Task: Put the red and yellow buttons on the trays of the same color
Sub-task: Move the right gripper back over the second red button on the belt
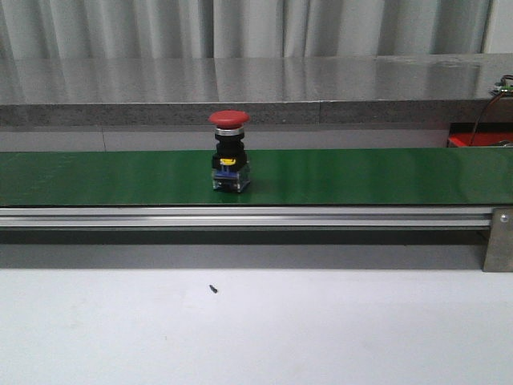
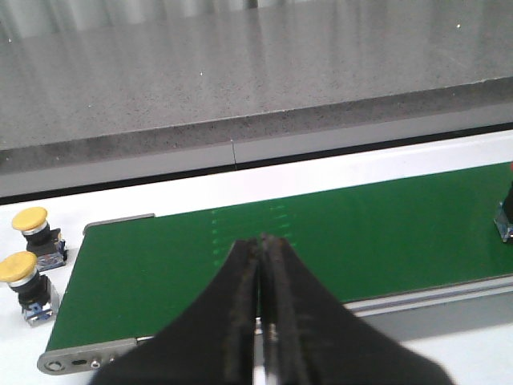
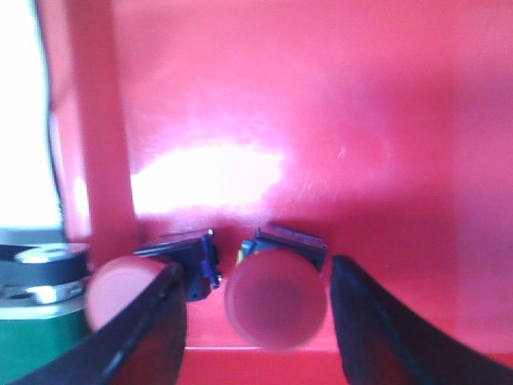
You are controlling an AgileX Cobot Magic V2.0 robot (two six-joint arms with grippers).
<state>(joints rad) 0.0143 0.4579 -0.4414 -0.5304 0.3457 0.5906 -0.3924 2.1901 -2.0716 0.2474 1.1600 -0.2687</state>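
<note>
Buttons are the whole job, and four or five show, depending on whether the wrist views repeat any. Nearest, in the right wrist view, the right gripper (image 3: pixel 256 321) hangs over the red tray (image 3: pixel 321 120) with its dark fingers (image 3: pixel 377 321) spread wide; a red-capped button (image 3: pixel 275 309) sits between them at the lower middle of the frame, blurred, and I cannot tell whether either finger touches it. A second red button (image 3: pixel 120 293) lies just beside it at the lower left, so this looks like the drop-off spot for reds. The tray floor is glossy plastic with a bright glare patch. In the left wrist view the left gripper (image 2: pixel 260 321) is pressed together, holding nothing, above the matte green conveyor belt (image 2: pixel 321 241); two yellow buttons (image 2: pixel 28 253) stand upright off the belt at the left edge, on white table, probably waiting for a yellow tray that no view shows. Farther off, in the front view, one red mushroom-headed button (image 1: pixel 229 152) stands upright at the belt's centre, domed cap over a black collar and a clear blocky base, likely the next pick. Behind it runs a speckled grey stone ledge (image 1: pixel 256 88).
</note>
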